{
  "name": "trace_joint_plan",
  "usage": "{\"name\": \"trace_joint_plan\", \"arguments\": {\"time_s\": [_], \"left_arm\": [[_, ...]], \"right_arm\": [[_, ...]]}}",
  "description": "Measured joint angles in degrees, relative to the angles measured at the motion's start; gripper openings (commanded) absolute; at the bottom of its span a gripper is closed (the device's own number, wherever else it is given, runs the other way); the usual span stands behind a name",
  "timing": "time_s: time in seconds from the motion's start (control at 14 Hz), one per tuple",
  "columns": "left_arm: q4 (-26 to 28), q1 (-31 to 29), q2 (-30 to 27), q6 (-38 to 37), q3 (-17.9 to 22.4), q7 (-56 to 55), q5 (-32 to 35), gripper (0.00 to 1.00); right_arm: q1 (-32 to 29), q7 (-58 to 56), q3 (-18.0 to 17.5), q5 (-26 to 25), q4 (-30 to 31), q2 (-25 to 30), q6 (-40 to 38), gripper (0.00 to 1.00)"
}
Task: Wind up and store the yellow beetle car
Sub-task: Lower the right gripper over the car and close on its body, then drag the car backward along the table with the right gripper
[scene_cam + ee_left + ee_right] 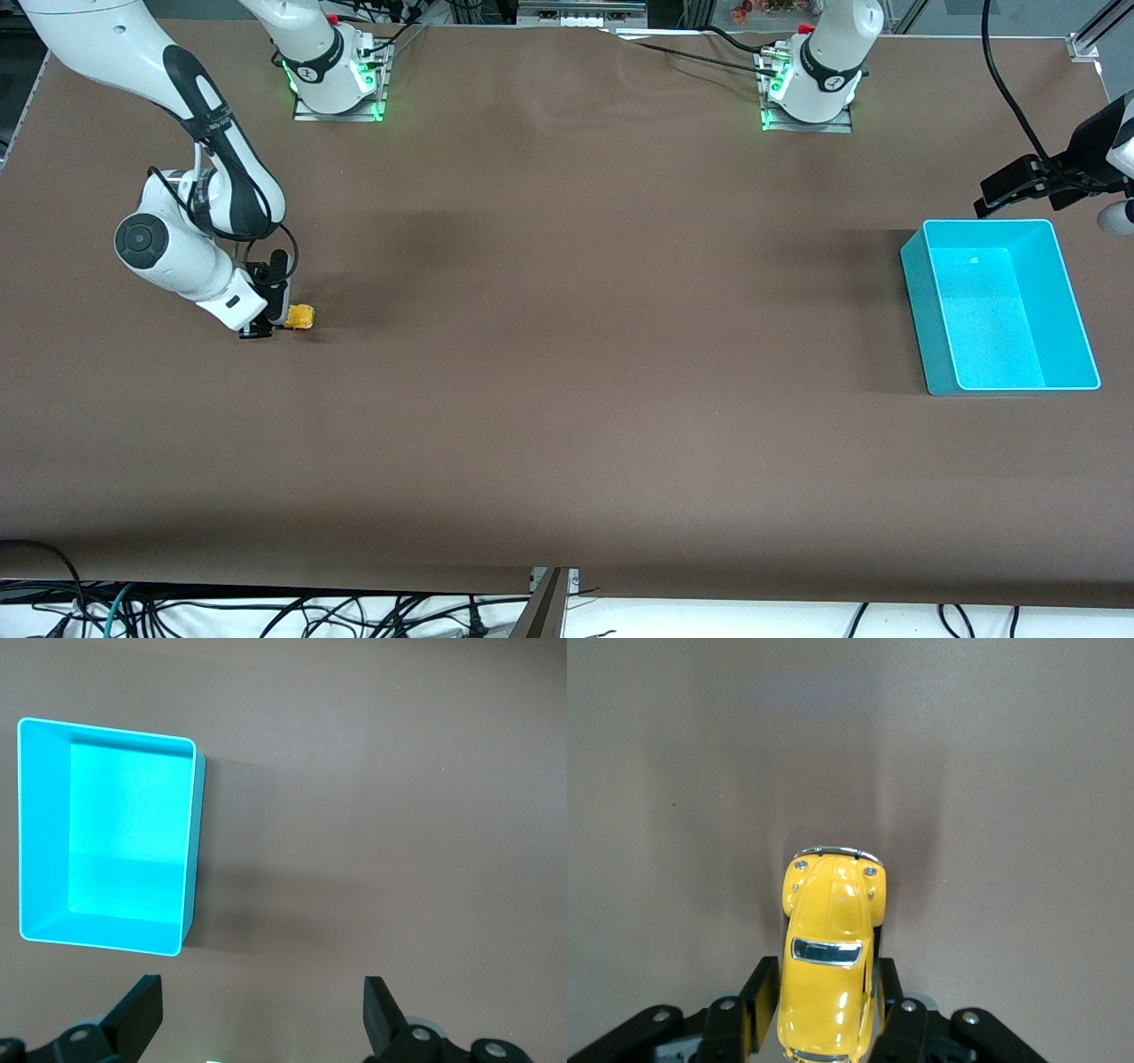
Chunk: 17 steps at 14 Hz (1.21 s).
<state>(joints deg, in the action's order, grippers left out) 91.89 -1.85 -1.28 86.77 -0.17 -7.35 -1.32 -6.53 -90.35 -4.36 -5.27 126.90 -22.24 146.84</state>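
- The yellow beetle car (pixel 300 315) is gripped by its sides between the fingers of the right end effector (pixel 266 321), low at the table (pixel 567 354), near the edge at the right arm's end.
- Its hood is seen projecting past the fingertips (pixel 764 997) in the right wrist view.
- The left end effector (pixel 1005 190) is held spread open and empty, waiting above the table just beside the turquoise bin (pixel 921 292) at the left arm's end.
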Motion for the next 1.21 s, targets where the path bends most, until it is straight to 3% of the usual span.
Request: {"name": "trace_joint_plan", "arguments": {"time_s": [0.14, 1.21], "left_arm": [[0.0, 0.0, 0.0, 0.0, 0.0, 0.0, 0.0, 1.0], [0.0, 0.2, 0.4, 0.0, -0.2, 0.0, 0.0, 1.0]], "right_arm": [[0.0, 0.0, 0.0, 0.0, 0.0, 0.0, 0.0, 0.45], [-0.9, -0.7, 0.3, 0.0, 0.0, 0.1, 0.0, 0.43]]}}
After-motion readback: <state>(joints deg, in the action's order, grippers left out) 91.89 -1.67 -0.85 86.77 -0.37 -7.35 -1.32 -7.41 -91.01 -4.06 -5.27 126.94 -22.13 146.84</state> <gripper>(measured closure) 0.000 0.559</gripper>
